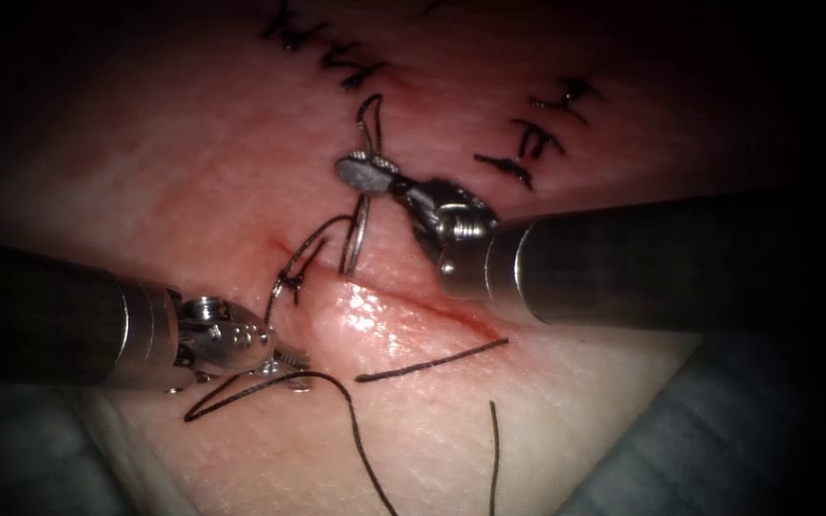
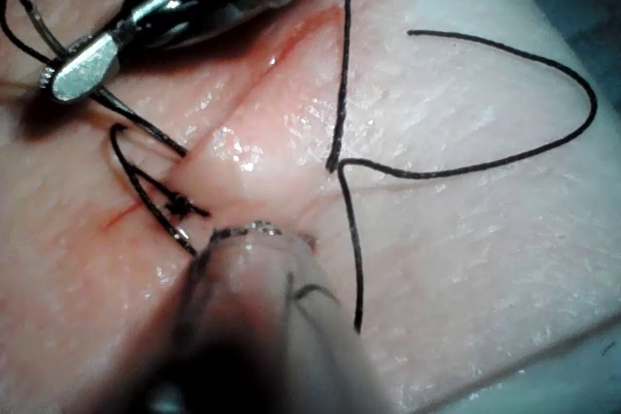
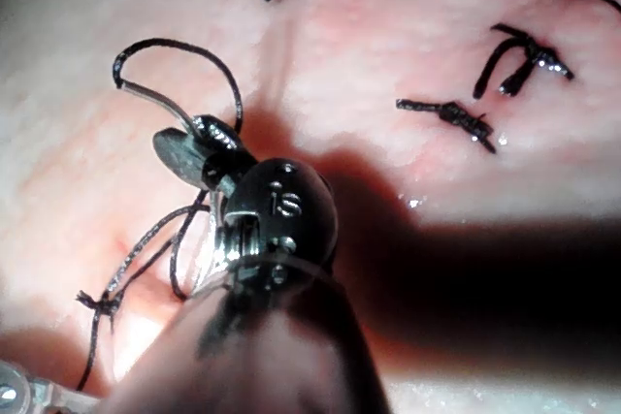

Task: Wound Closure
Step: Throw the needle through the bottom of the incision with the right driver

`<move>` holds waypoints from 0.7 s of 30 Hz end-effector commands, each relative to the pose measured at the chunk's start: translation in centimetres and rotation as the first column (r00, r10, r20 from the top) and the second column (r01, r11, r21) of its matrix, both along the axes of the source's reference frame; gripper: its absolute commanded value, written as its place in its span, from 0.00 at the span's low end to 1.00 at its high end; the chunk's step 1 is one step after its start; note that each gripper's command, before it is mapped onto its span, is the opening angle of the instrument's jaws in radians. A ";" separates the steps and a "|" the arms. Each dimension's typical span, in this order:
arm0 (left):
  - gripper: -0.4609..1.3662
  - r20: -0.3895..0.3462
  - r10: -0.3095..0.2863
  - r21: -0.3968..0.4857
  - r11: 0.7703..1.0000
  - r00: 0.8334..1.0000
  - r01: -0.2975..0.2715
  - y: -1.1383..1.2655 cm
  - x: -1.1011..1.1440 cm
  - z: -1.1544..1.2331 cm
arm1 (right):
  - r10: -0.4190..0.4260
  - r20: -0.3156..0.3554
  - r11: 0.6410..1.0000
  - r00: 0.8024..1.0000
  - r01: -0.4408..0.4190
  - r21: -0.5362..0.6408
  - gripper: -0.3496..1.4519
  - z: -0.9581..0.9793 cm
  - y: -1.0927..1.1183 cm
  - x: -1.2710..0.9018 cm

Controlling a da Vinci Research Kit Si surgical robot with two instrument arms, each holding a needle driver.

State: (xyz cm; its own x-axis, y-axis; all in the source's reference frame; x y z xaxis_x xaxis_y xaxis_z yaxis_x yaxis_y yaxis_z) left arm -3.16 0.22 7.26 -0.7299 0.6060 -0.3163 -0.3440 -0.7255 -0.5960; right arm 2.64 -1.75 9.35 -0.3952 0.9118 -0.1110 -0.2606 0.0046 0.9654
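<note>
The tissue lies closest and widest, its cut running from the centre toward the lower right, glistening with red fluid. The right arm's shaft lies nearly level, wrist bent toward the upper left; the right gripper is closed on the needle near one end of its curve. The needle hangs down from the jaws, arc bowing sideways, its lower end at the cut's left margin; whether it has entered the tissue I cannot tell. The left gripper reaches in low from the left, clamped on the thread. A knot sits on the cut, and finished stitches lie beyond.
</note>
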 end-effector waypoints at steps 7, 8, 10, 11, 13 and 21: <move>0.19 0.003 0.003 0.004 1.000 1.000 -0.003 0.03 0.01 0.02 | 0.035 -0.062 0.989 0.997 -0.026 0.148 0.00 -0.07 -0.10 0.06; 0.19 0.003 0.003 0.004 1.000 1.000 -0.003 0.03 0.01 0.02 | 0.042 -0.076 0.985 0.996 -0.028 0.173 0.00 -0.09 -0.12 0.07; 0.19 0.004 0.004 0.004 1.000 1.000 -0.004 0.03 0.01 0.02 | 0.045 -0.086 0.981 0.995 -0.027 0.194 0.00 -0.10 -0.14 0.08; 0.19 0.004 0.004 0.004 1.000 1.000 -0.004 0.04 0.01 0.02 | 0.046 -0.093 0.979 0.995 -0.026 0.204 0.00 -0.11 -0.16 0.09; 0.19 0.004 0.004 0.004 1.000 1.000 -0.004 0.04 0.01 0.03 | 0.045 -0.095 0.978 0.994 -0.025 0.209 0.00 -0.12 -0.19 0.11; 0.19 0.004 0.003 0.004 1.000 1.000 -0.003 0.06 -0.01 0.04 | 0.063 -0.134 0.961 0.989 -0.024 0.274 0.00 -0.14 -0.32 0.19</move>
State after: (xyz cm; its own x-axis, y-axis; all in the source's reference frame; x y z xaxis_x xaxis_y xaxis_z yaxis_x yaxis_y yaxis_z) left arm -3.17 0.29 7.30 -0.7311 0.6042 -0.3170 -0.3411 -0.7260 -0.5971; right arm 2.84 -2.09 9.19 -0.4298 0.8802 0.2014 -0.1110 -0.2729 0.9556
